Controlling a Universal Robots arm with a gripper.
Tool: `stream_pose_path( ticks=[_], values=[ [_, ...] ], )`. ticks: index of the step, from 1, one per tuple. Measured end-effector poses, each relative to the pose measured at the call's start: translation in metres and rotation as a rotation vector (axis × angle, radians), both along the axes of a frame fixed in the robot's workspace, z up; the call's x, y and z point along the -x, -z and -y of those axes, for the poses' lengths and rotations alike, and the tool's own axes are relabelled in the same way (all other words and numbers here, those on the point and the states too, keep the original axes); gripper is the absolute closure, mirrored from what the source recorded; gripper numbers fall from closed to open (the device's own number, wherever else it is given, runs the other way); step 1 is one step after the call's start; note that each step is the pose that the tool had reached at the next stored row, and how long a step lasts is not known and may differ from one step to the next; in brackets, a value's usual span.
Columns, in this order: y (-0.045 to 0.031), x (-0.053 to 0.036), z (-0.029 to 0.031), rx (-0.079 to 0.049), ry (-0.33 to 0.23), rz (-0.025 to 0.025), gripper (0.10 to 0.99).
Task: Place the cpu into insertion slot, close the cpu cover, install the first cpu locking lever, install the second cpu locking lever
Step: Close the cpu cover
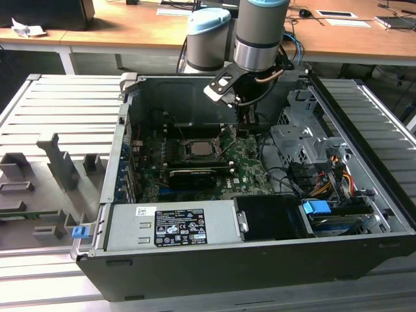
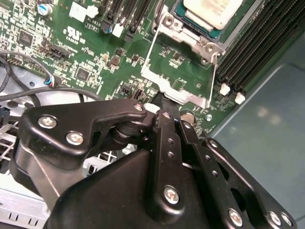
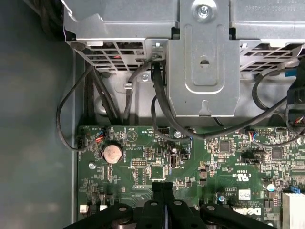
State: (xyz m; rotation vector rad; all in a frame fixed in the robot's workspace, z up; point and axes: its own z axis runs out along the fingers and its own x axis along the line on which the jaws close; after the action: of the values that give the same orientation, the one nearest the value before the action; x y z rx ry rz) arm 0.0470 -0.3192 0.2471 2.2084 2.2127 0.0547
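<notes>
exterior view: the arm reaches down into the open computer case (image 1: 195,97) on the slatted counter (image 1: 65,104), with the pincer (image 1: 244,123) low over the motherboard (image 1: 250,166), on the exterior view's right of the cpu (image 1: 196,148).

in the second wrist view the cpu sits silvery face up inside the insertion slot (image 2: 193,40). the cpu cover (image 2: 178,88) is swung open off the slot, and green board shows through its cut-out. the pincer is clenched, fingers (image 2: 167,129) pressed flat together with nothing visible between them, and the tips are at the cover's outer edge; whether they touch it cannot be told. in the first wrist view the shut fingertips hover over the board, near a round coin battery (image 3: 112,152) and below a grey metal drive cage (image 3: 205,57).
</notes>
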Motion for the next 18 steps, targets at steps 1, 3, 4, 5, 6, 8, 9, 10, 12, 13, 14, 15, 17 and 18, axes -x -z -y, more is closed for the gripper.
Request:
stream_pose_path(
  ticks=[1,3,4,5,6,8,9,10,12,13,14,15,17,18],
  values=[
    [0.0000,0.0013,0.0000,0.000,0.000,0.0000,0.980],
    [0.0000,0.0033,0.0000,0.000,0.000,0.0000,0.980],
    [0.0000,0.0036,0.0000,0.000,0.000,0.0000,0.980],
    [0.0000,0.0040,0.0000,0.000,0.000,0.0000,0.980],
    [0.0000,0.0042,0.0000,0.000,0.000,-0.0001,0.980],
    [0.0000,0.0048,0.0000,0.000,0.000,0.0000,0.980],
    [0.0000,0.0049,0.0000,0.000,0.000,0.0000,0.980],
    [0.0000,0.0053,0.0000,0.000,0.000,0.0000,0.980],
    [0.0000,0.0060,0.0000,0.000,0.000,0.0000,0.980],
    [0.0000,0.0062,0.0000,0.000,0.000,0.0000,0.980],
    [0.0000,0.0063,0.0000,0.000,0.000,0.0000,0.980],
    [0.0000,0.0065,0.0000,0.000,0.000,0.0000,0.980],
    [0.0000,0.0069,0.0000,0.000,0.000,0.0000,0.980],
    [0.0000,0.0071,0.0000,0.000,0.000,0.0000,0.980]
  ],
)
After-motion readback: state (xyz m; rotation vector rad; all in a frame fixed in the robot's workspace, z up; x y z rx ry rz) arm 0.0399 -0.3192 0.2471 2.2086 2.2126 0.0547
